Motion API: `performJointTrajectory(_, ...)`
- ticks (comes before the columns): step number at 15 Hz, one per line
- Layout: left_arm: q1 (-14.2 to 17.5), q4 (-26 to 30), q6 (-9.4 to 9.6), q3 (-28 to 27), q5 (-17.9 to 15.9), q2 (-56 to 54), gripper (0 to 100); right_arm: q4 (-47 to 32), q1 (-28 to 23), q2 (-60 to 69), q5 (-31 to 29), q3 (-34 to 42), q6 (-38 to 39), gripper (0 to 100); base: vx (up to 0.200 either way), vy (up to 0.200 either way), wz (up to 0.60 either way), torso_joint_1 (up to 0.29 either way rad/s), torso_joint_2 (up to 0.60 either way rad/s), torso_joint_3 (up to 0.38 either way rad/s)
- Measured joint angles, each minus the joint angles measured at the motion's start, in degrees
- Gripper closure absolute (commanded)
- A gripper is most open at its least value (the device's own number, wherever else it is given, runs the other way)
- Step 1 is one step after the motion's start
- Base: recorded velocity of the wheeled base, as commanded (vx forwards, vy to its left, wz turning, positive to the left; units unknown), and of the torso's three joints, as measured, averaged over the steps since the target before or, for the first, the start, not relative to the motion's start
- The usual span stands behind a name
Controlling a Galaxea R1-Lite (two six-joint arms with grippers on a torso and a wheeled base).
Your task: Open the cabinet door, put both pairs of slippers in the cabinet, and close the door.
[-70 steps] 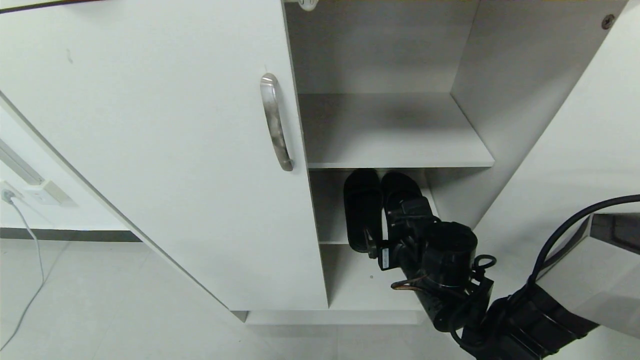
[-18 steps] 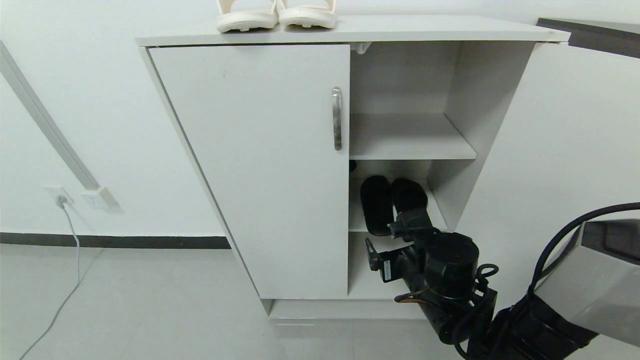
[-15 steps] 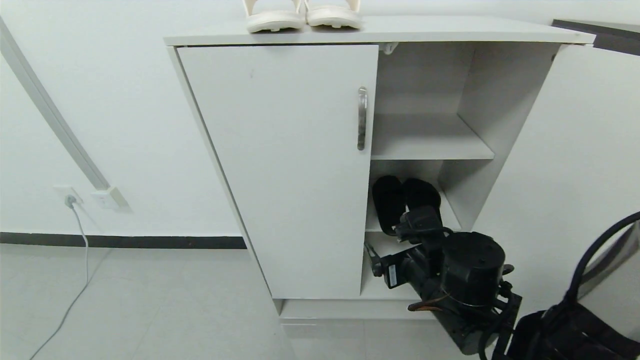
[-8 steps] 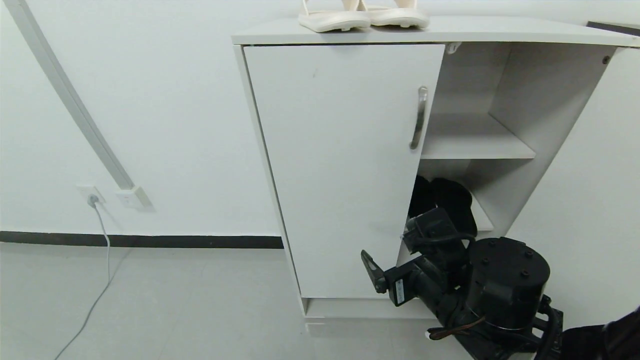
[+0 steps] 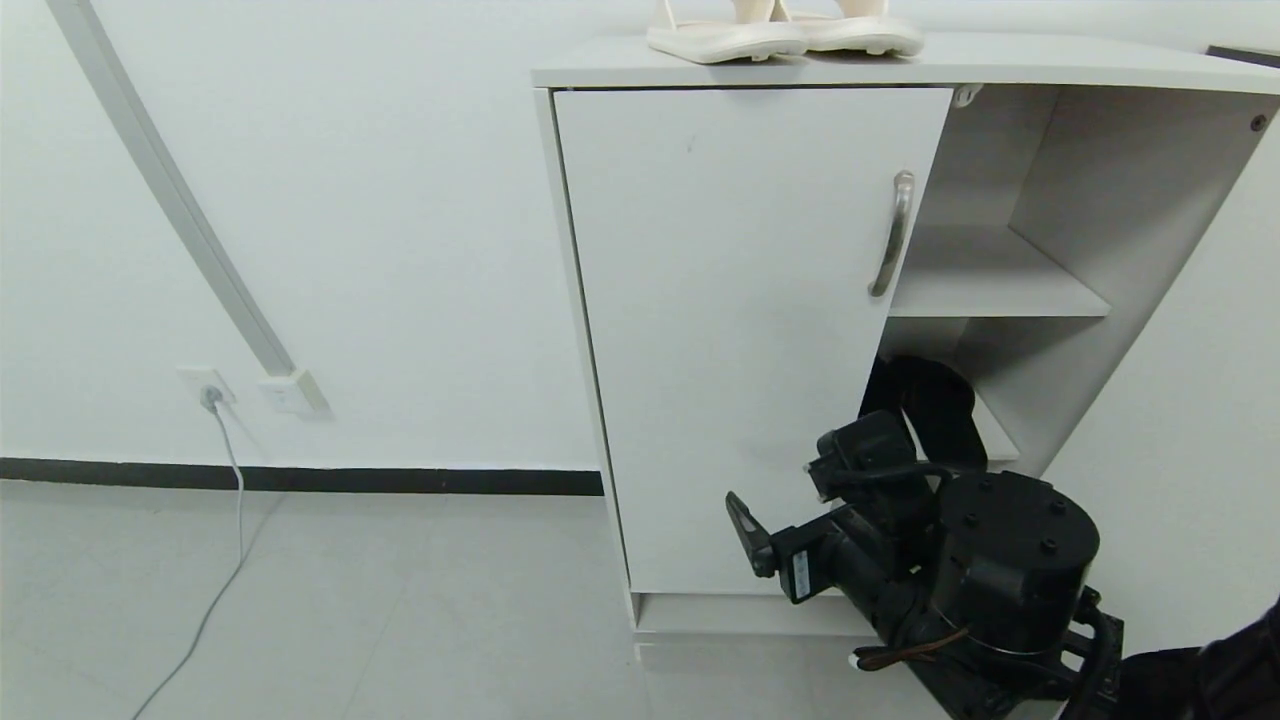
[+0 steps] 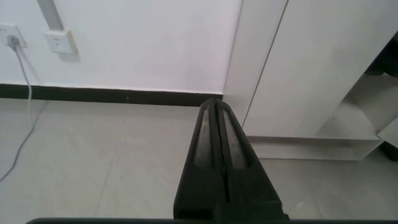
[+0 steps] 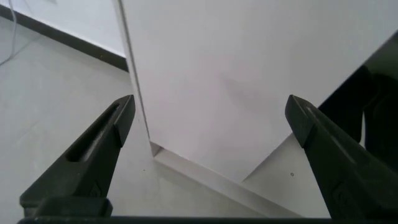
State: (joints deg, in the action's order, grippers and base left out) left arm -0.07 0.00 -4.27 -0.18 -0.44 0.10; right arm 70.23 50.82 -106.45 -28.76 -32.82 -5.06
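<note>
The white cabinet (image 5: 760, 320) has its left door shut and its right side open. A pair of black slippers (image 5: 925, 400) lies on the middle shelf inside, also seen as black slippers (image 7: 373, 106). A cream pair of slippers (image 5: 785, 35) rests on the cabinet's top. My right gripper (image 5: 775, 492) hangs low in front of the shut left door (image 7: 249, 74), outside the cabinet. This right gripper (image 7: 210, 106) is open and holds nothing. My left gripper (image 6: 216, 112) is shut and empty, above the floor to the left of the cabinet (image 6: 292, 68).
The opened right door (image 5: 1200, 400) stands at the right edge. The upper shelf (image 5: 990, 290) is bare. A wall socket with a trailing cord (image 5: 210, 400) and a slanted cable duct (image 5: 170, 190) are on the wall to the left. Grey floor (image 5: 350, 600) lies open there.
The whole head view has drawn back and shifted, so the cabinet now sits farther right. My right gripper has come out of the cabinet, leaving the black slippers on the shelf.
</note>
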Motion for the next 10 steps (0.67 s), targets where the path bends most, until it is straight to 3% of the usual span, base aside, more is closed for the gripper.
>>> performJointTrajectory(10,0.00,0.00,-0.02,0.00,0.00,0.00,100,-0.02,-0.50,-1.29,-0.09,0.05,-0.33,0,0.000,0.000,0.00,0.000,0.00,0.000)
